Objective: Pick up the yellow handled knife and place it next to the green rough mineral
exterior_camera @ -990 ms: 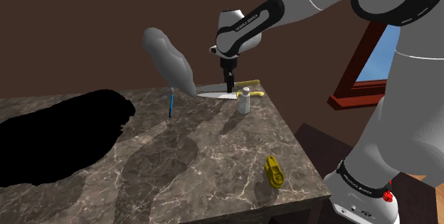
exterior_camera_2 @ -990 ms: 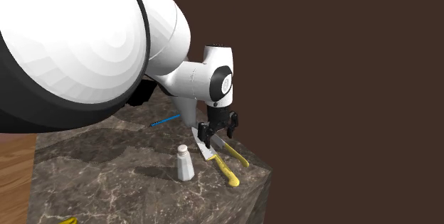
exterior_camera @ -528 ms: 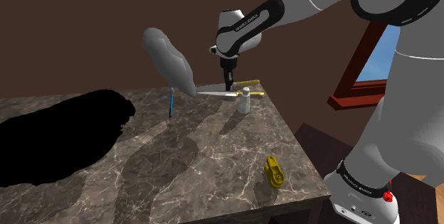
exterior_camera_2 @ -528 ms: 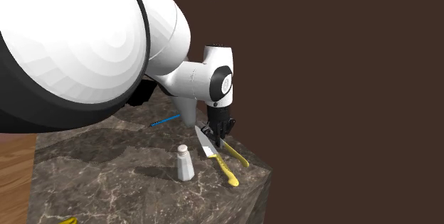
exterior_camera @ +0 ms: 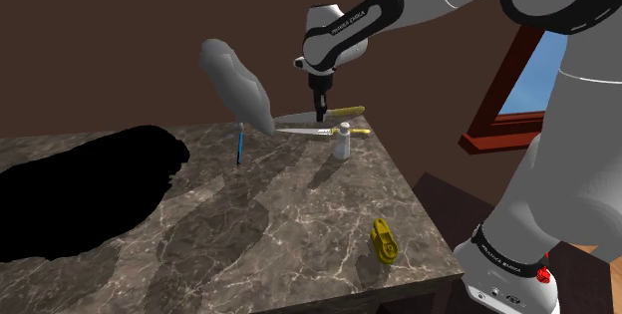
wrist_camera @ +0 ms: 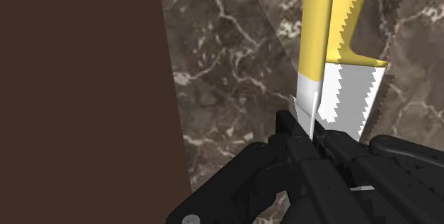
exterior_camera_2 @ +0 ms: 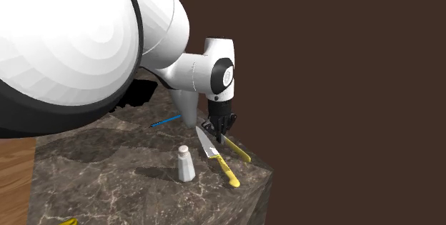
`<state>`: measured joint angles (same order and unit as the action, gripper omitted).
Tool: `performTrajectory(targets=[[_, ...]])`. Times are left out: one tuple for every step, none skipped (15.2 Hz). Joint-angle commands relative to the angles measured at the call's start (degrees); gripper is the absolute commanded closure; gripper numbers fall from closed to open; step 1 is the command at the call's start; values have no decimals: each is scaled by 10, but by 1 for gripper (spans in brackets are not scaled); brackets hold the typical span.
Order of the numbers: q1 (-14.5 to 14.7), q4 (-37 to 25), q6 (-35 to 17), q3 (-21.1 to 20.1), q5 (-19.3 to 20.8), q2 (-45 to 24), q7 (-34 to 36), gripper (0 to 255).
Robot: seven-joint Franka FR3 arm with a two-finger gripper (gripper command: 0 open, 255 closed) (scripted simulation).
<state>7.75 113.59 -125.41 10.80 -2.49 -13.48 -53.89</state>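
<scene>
My gripper (exterior_camera: 321, 115) is shut on the blade of a yellow-handled knife (exterior_camera: 346, 112) and holds it level, a little above the marble table (exterior_camera: 279, 222). In the wrist view the fingers (wrist_camera: 295, 134) clasp the white blade where it meets the yellow handle (wrist_camera: 316, 23). A second yellow-handled knife (exterior_camera: 344, 132) lies on the table just under it. A tall grey rough lump (exterior_camera: 239, 85), the mineral, stands at the table's back edge, toward the shoulder view's left of the gripper. In the second exterior view the held knife (exterior_camera_2: 238, 151) slants down from the gripper (exterior_camera_2: 216, 132).
A white shaker (exterior_camera: 341, 142) stands right beside the lying knife. A blue pen (exterior_camera: 239, 147) lies near the mineral's foot. A small yellow object (exterior_camera: 383, 240) sits near the front right edge. A black area (exterior_camera: 80, 192) covers the table's left part.
The fingers have shut on the knife's blade, and the gripper has risen a little, lifting that knife off the table. The second knife stays where it lay.
</scene>
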Motion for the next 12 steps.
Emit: performTrajectory(targets=[[1,-5,12,0,2,8,2,255],[1,-8,19,1,3,12,2,255],[1,-11,26,1,4,15,3,255],[1,-15,33,1,5,19,3,255],[1,-18,40,1,6,22,4,255],[2,-22,47,2,6,25,4,255],[2,-26,54,2,7,29,5,255],[2,-30,61,2,8,32,5,255],[2,-34,68,2,9,35,6,255],[2,-38,75,2,9,37,6,255],[2,-43,82,2,10,40,7,255],[3,-47,89,2,11,43,7,255]])
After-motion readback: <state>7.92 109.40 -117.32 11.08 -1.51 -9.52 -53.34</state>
